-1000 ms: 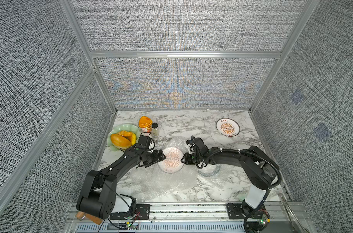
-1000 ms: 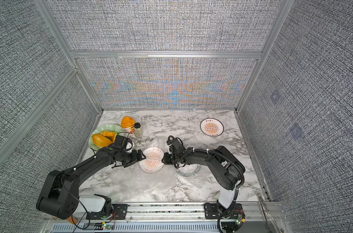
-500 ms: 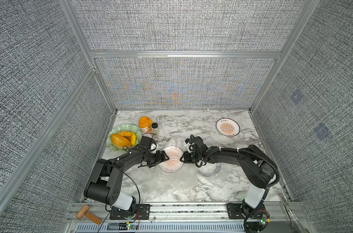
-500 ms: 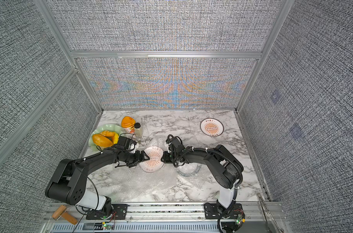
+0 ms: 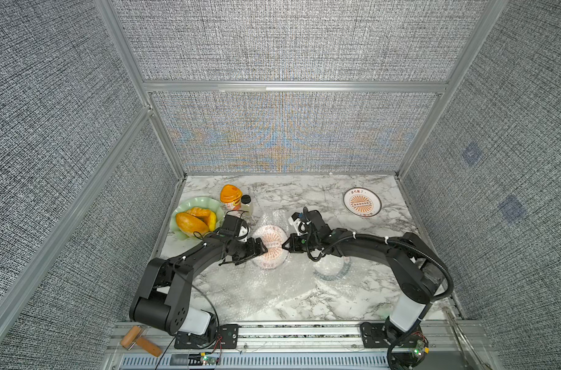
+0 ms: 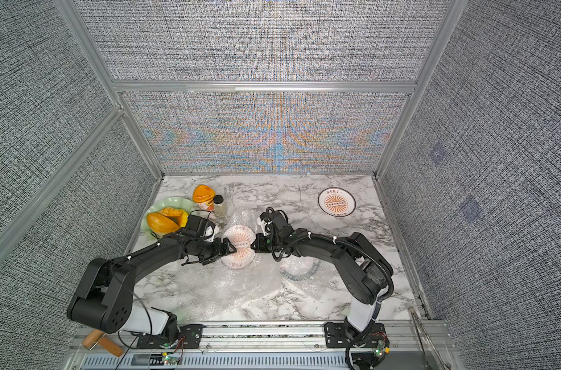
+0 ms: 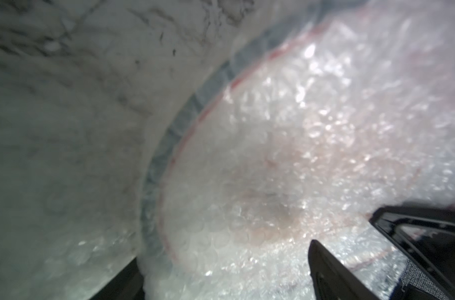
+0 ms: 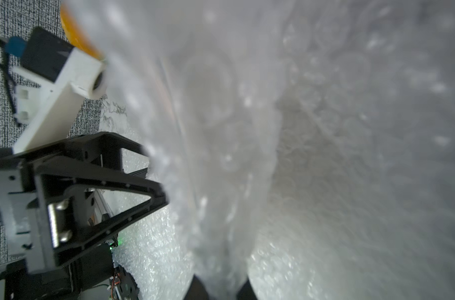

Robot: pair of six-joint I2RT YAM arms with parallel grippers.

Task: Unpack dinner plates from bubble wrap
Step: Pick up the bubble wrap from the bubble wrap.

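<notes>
A grey-veined marble table (image 5: pixel 308 200) fills the floor of the booth. Bubble wrap (image 5: pixel 256 288) lies spread over its near middle, and more of it covers two plates.

The left arm (image 5: pixel 189 259) and the right arm (image 5: pixel 368 245) both reach in low toward the middle and nearly meet. Between them sits the wrapped plate (image 5: pixel 270 248), round, with an orange sunburst showing through the plastic. The wrap stands up crinkled behind it.

Just to its right, partly under the right arm, a second plate (image 5: pixel 334 270) rests beneath wrap, with a dark band showing at its near rim. A bare plate (image 5: pixel 362 202) with an orange sunburst lies well apart at the back right.

At the back left a green dish (image 5: pixel 203 200) holds orange food, with an orange cup (image 5: pixel 231 193) and a small bottle (image 5: pixel 246 205) just beside it.

The left gripper (image 5: pixel 263 249) is at the wrapped plate's left edge. Its fingers (image 8: pixel 143 192) are spread wide with the tips at the wrap, and I cannot tell whether they press on anything. The right gripper (image 5: pixel 284 246), at the plate's right edge, is clenched. In the right wrist view a bunched fold of bubble wrap runs down between its fingers (image 8: pixel 197 288).
</notes>
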